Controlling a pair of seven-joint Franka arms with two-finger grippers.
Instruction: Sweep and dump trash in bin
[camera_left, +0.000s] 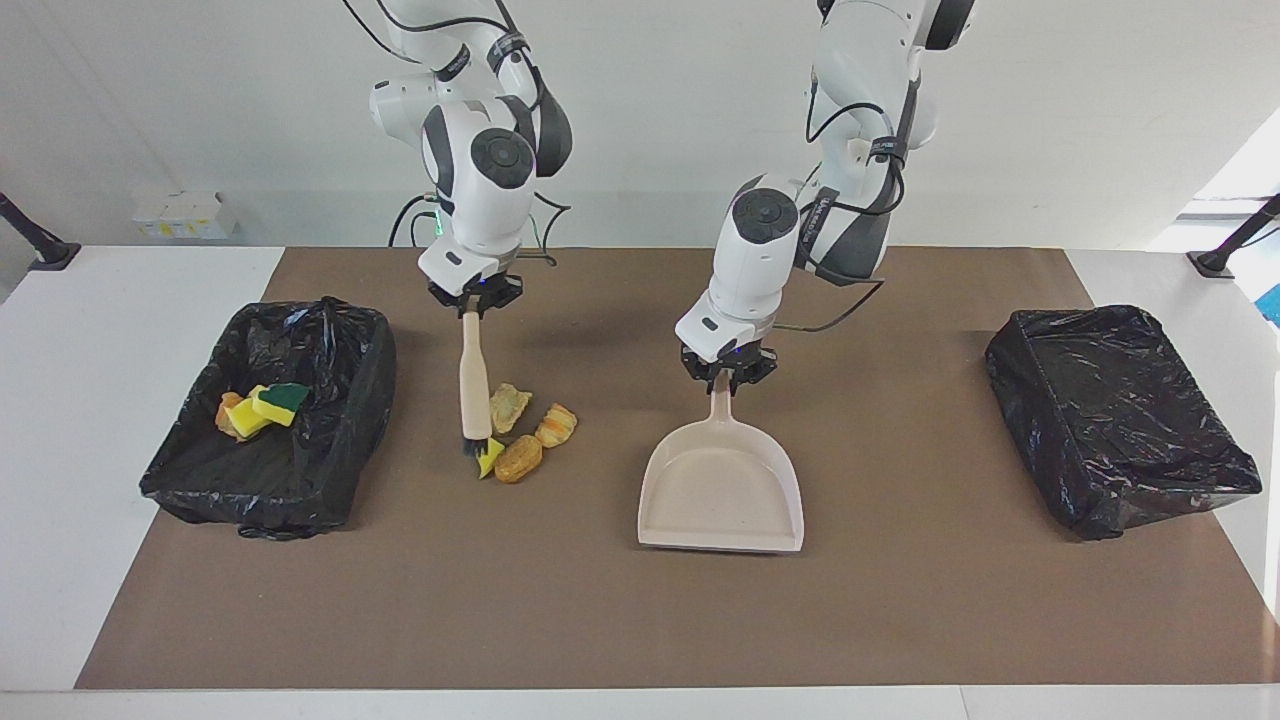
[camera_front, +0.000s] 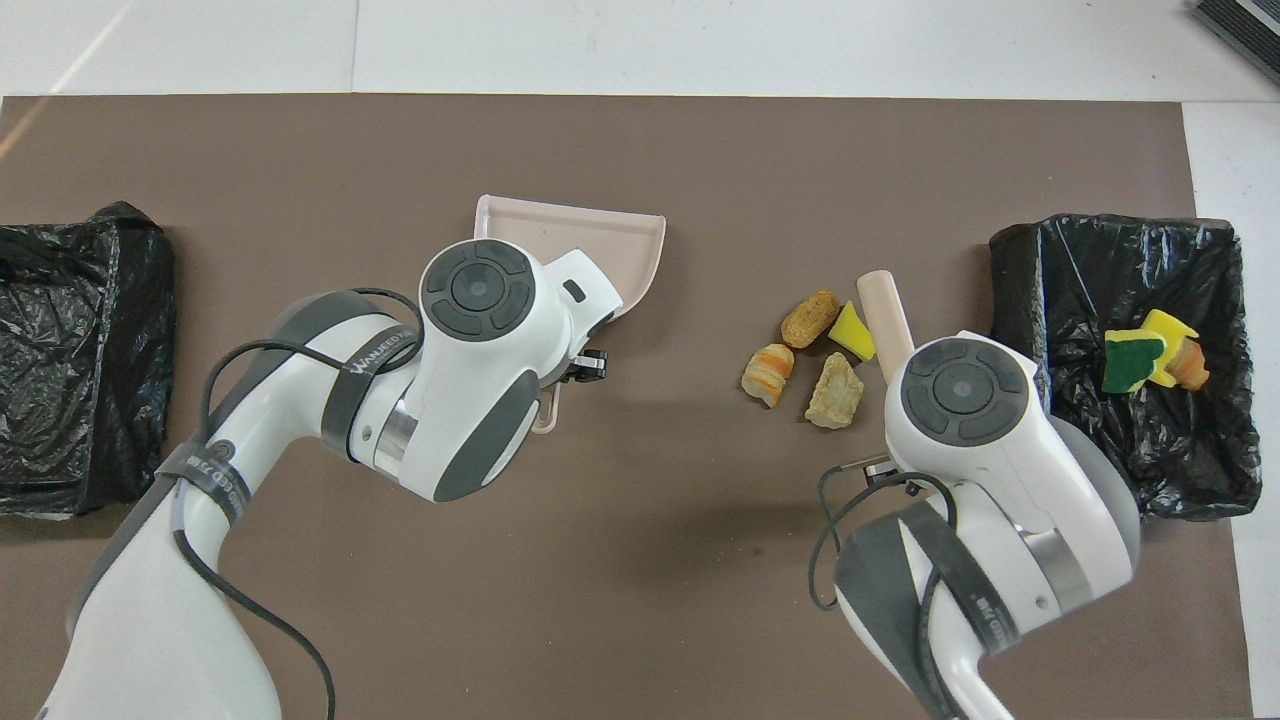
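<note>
Grippers first, in the facing view. My right gripper (camera_left: 475, 298) is clamped on the top of the brush (camera_left: 474, 380), which hangs nearly upright with its bristles down at the yellow scrap on the edge of the trash (camera_left: 522, 432), touching it as far as I can tell. My left gripper (camera_left: 727, 378) grasps the dustpan (camera_left: 720, 495) by its handle. The pan lies along the 12-to-6 line, handle at 12, mouth at 6. Four scraps sit loose on the mat and three more lie in the bin (camera_left: 372, 365) toward my right arm's end. From the brush, the scraps lie at 3 o'clock and the pan is farther out on that same line. The brush is the nearer tool, and the pile sits between the two.

In the overhead view the order is mirrored. From the brush (camera_front: 884, 310), the trash (camera_front: 812, 362) lies at 9 o'clock, with the dustpan (camera_front: 600, 232) out the same way, well apart from the pile. The pan's mouth points to 12, its handle to 6 under my wrist. I judge that a sweep toward the pan would meet its side wall, so the mouth must turn to face the pile first.
</note>
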